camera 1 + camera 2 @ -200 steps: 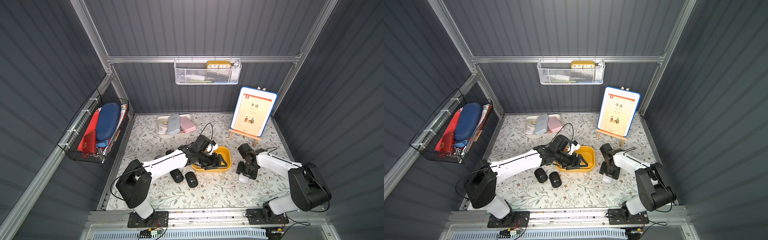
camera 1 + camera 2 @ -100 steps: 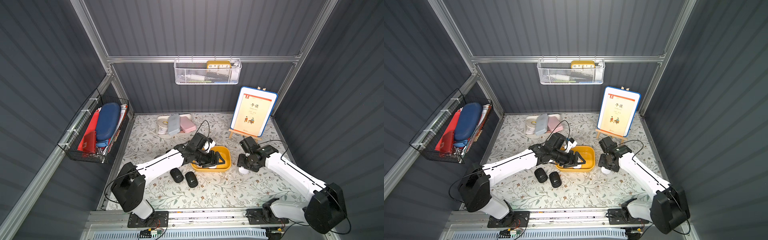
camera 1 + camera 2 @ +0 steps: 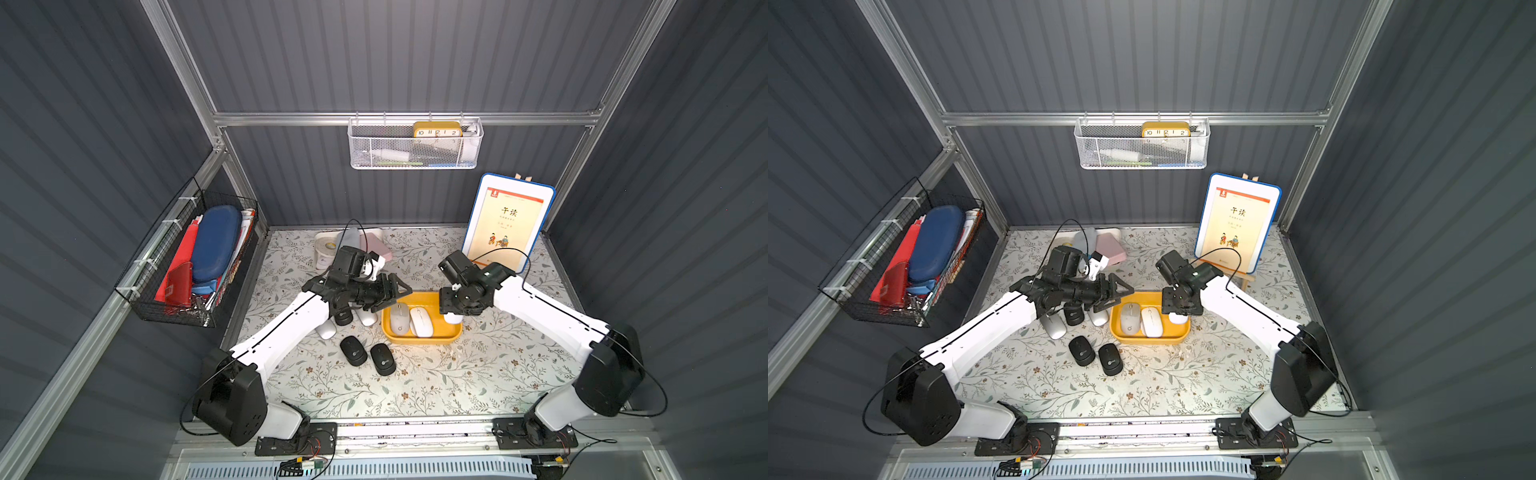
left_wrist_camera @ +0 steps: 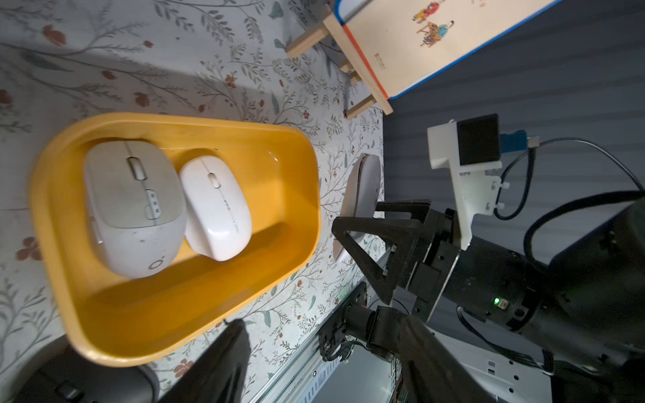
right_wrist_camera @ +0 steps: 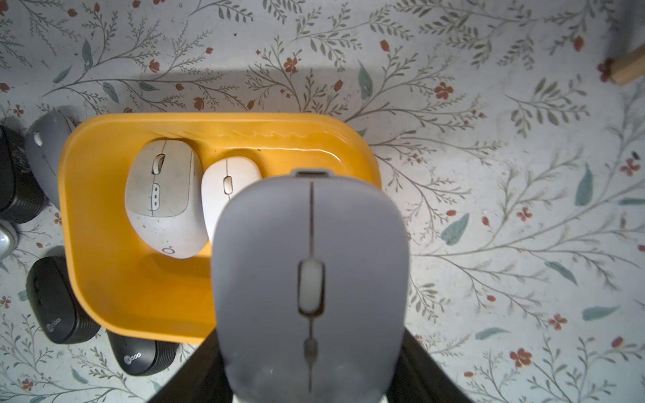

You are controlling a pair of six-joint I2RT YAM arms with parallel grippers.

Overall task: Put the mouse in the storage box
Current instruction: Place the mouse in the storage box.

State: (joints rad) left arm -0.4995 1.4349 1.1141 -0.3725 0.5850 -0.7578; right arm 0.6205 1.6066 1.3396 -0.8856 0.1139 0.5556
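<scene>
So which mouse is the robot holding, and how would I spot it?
On the floral table, find the yellow storage box. At its end nearest the picture board, the right gripper grips a pale grey mouse. It is the only mouse held; the other mice lie in the box or beside it.

Up high at the near edge, both top views stare steeply down over the whole bench (image 3: 415, 386) (image 3: 1142, 390). The left wrist camera skims in close across the storage box (image 4: 272, 195), facing the far right. The right wrist camera looks straight down, a mouse (image 5: 310, 279) crowding its lens, and the same storage box (image 5: 115, 279) sits below.
</scene>
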